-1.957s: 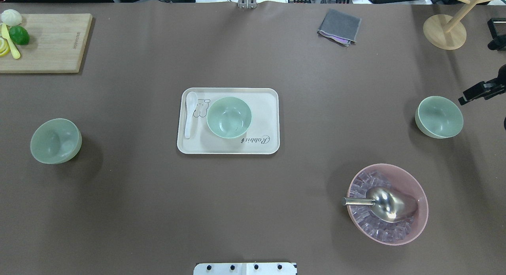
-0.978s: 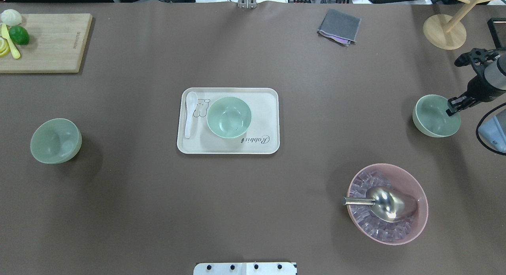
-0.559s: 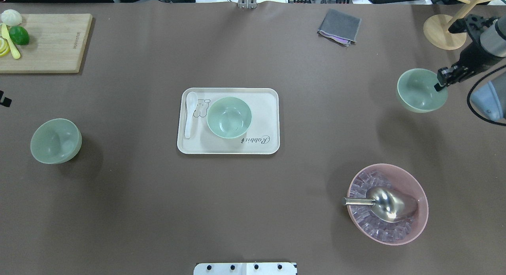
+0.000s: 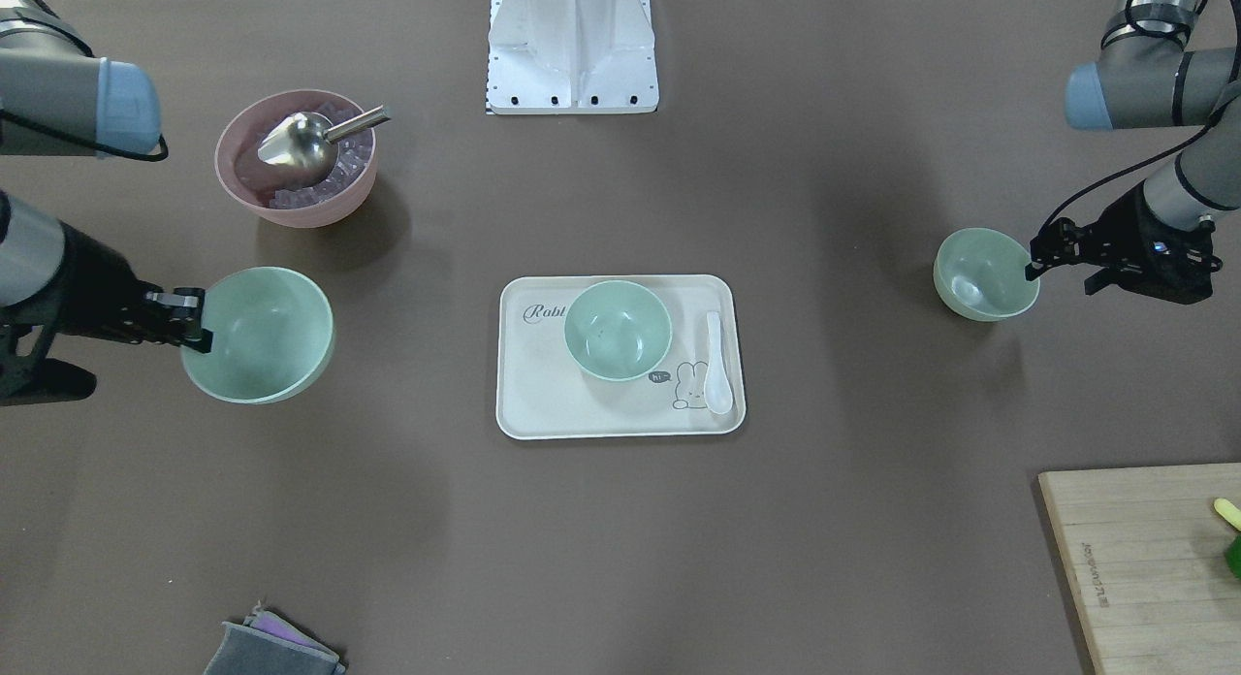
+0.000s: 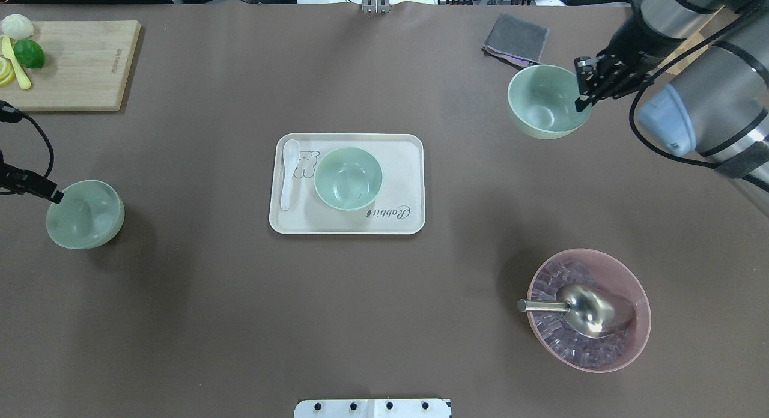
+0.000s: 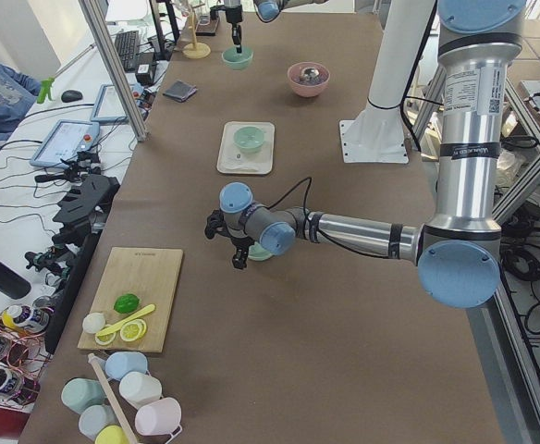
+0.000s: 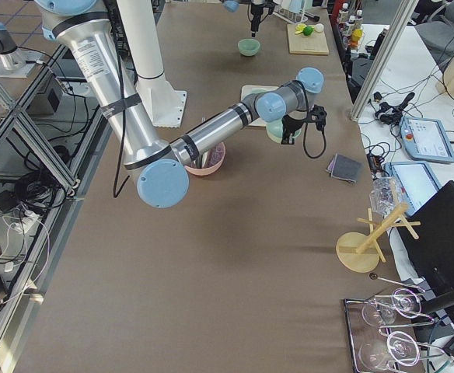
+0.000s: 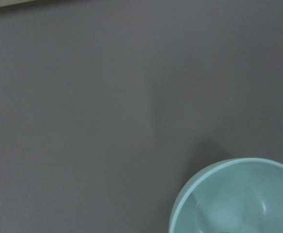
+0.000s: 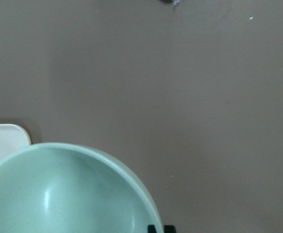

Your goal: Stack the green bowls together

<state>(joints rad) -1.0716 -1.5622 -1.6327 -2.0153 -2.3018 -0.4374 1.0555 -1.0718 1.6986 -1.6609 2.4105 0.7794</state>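
- Closed tight on the rim of the first small round pale mint-green matte bowl (image 5: 544, 102): right gripper (image 5: 584, 92), gripping the edge on the robot's right side.
- Held clear of the brown table (image 5: 240, 322), upright, mouth up, with its shadow thrown well off to one side.
- From overhead, seen just beside the folded grey cloth (image 5: 516, 39), on the far right part of the table.
- In the right wrist view, that bowl's curved rim and hollow and a corner of the tray, with two black fingertips (image 9: 153, 228) at the lower edge.
- Standing on the table, well out on the robot's left: second mint-green bowl (image 5: 84, 214), upright.
- At its outer rim, the left gripper (image 4: 1034, 264); parted, cannot tell whether touching.
- Upright on the cream rectangular tray (image 5: 402, 160) at table centre: third mint-green bowl (image 5: 348, 178), just beside a white spoon (image 5: 289, 173) on the same tray.
- All three bowls well apart, none nested.
- Near the robot's right front: larger pink bowl (image 5: 637, 346) of clear ice cubes with a metal scoop (image 5: 592, 310) resting in it.
- At the far left corner: wooden cutting board (image 5: 78, 63) carrying a lime (image 5: 29, 53).
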